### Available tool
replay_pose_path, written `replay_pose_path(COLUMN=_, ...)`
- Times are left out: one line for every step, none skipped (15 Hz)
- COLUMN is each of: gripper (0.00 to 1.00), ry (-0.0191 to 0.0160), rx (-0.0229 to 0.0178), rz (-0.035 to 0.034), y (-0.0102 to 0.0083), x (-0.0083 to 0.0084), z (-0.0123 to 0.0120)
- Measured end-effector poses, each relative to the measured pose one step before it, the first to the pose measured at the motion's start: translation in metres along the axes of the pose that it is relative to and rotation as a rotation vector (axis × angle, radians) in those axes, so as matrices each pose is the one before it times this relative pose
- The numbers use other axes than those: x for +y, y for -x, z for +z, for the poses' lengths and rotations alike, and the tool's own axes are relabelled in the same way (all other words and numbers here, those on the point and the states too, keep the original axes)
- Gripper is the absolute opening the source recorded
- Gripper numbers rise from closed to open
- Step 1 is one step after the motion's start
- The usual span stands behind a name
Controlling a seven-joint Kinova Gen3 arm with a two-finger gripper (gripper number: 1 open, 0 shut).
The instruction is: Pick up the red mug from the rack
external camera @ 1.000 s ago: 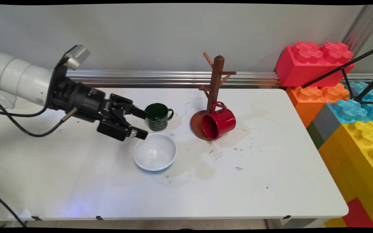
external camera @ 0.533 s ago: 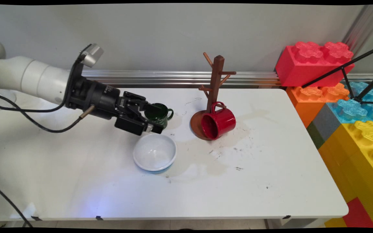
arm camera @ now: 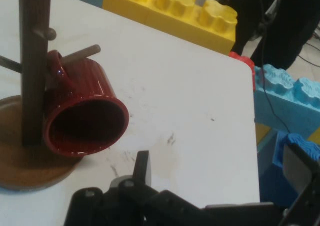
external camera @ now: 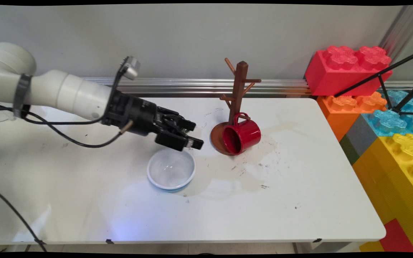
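Above the white bowl's far rim, reaching toward the red mug

Over the last second my gripper (external camera: 193, 134) has swept right across the table (external camera: 299, 186), past the spot where the green mug stood; my hand now covers that spot, so I cannot see the mug. My fingers are spread wide and hold nothing, with tabletop, its edge and blue blocks beyond between them in the hand view. The white bowl (external camera: 171, 169) lies just below me. The red mug (external camera: 241, 136) hangs tilted on the mug tree (external camera: 238, 93), near my fingertips, probably not touching.
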Motion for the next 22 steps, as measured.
replay_pose_path(gripper=1.0, ry=-0.00573, rx=-0.00414, rz=-0.00679, y=0.00029, x=0.00065, z=0.00557)
replay_pose_path(gripper=1.0, ry=-0.00767, rx=-0.00483, rz=-0.00829, y=0.0003, x=0.00102, z=0.00667)
replay_pose_path(gripper=1.0, ry=-0.00874, rx=-0.00598, rz=-0.01112, y=0.00043, x=0.00121, z=0.00768)
replay_pose_path(gripper=1.0, ry=-0.00824, rx=-0.00538, rz=-0.01144, y=0.00034, x=0.00129, z=0.00744)
replay_pose_path(gripper=1.0, ry=-0.00628, rx=-0.00462, rz=-0.00861, y=-0.0001, x=0.00114, z=0.00668)
replay_pose_path(gripper=1.0, ry=-0.00683, rx=-0.00383, rz=-0.0086, y=-0.00006, x=0.00102, z=0.00611)
replay_pose_path(gripper=1.0, ry=-0.0097, rx=-0.00393, rz=-0.01084, y=-0.00012, x=0.00111, z=0.00767)
replay_pose_path(gripper=1.0, ry=-0.00708, rx=-0.00332, rz=-0.00664, y=-0.00042, x=0.00055, z=0.0059)
replay_pose_path(gripper=1.0, ry=-0.00927, rx=-0.0032, rz=-0.00754, y=-0.0004, x=0.00048, z=0.00626)
replay_pose_path(gripper=1.0, ry=-0.01098, rx=-0.00253, rz=-0.00662, y=-0.00032, x=0.00032, z=0.00587)
replay_pose_path(gripper=1.0, ry=-0.00931, rx=-0.00063, rz=-0.00493, y=-0.00064, x=0.00031, z=0.00509)
replay_pose_path(gripper=1.0, ry=-0.0111, rx=0.00042, rz=-0.00603, y=-0.00094, x=0.00024, z=0.0056)
replay_pose_path(gripper=1.0, ry=-0.01058, rx=0.00067, rz=-0.00591, y=-0.00105, x=0.00045, z=0.00557)
replay_pose_path(gripper=1.0, ry=-0.00864, rx=0.00085, rz=-0.00587, y=-0.00084, x=0.00039, z=0.00462)
replay_pose_path(gripper=1.0, ry=-0.00944, rx=0.00079, rz=-0.00686, y=-0.0009, x=0.00049, z=0.00523)
replay_pose_path(gripper=1.0, ry=-0.00715, rx=0.00067, rz=-0.00629, y=-0.00055, x=0.00063, z=0.00418)
replay_pose_path(gripper=1.0, ry=-0.00777, rx=-0.00008, rz=-0.00632, y=-0.00078, x=0.00061, z=0.0051)
replay_pose_path(gripper=1.0, ry=-0.0091, rx=-0.00119, rz=-0.00669, y=-0.00032, x=0.0005, z=0.00466)
replay_pose_path(gripper=1.0, ry=-0.01006, rx=-0.00262, rz=-0.00556, y=0.00009, x=0.00037, z=0.00448)
replay_pose_path(gripper=1.0, ry=-0.00989, rx=-0.0012, rz=-0.00522, y=-0.00005, x=0.00019, z=0.00365)
replay_pose_path(gripper=1.0, ry=-0.01087, rx=-0.00109, rz=-0.00695, y=-0.00003, x=0.00027, z=0.00418)
replay_pose_path(gripper=1.0, ry=-0.00988, rx=-0.00016, rz=-0.00785, y=-0.00025, x=0.0004, z=0.00413)
